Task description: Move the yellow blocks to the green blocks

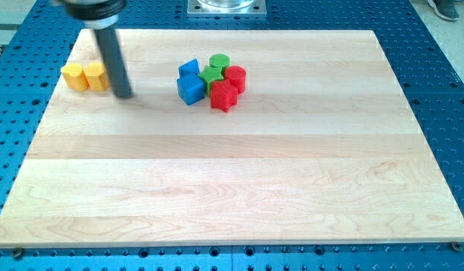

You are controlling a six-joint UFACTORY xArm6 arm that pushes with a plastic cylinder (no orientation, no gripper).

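In the camera view, the dark rod comes down from the view's top left and my tip (124, 94) meets the pale wooden worktop (239, 188) just to the right of two yellow blocks (86, 77), which sit side by side and touching near the worktop's upper left corner; whether the tip touches the nearer one cannot be told, since the rod covers that block's right edge. There is no hand on this arm to be open or closed (the rod only pushes). Well apart, toward the view's top centre, a green cylinder (219, 62) and a green star-like block (211, 75) stand in a tight cluster with two blue blocks (189, 83), a red cylinder (235, 77) and a red block (223, 96). The yellow pieces look small, rigid and light, likely to slide easily on the smooth wood and to turn or separate if struck off-centre. They would best be met from their left side, at the middle of the pair, so a push carries both rightward toward the green ones.
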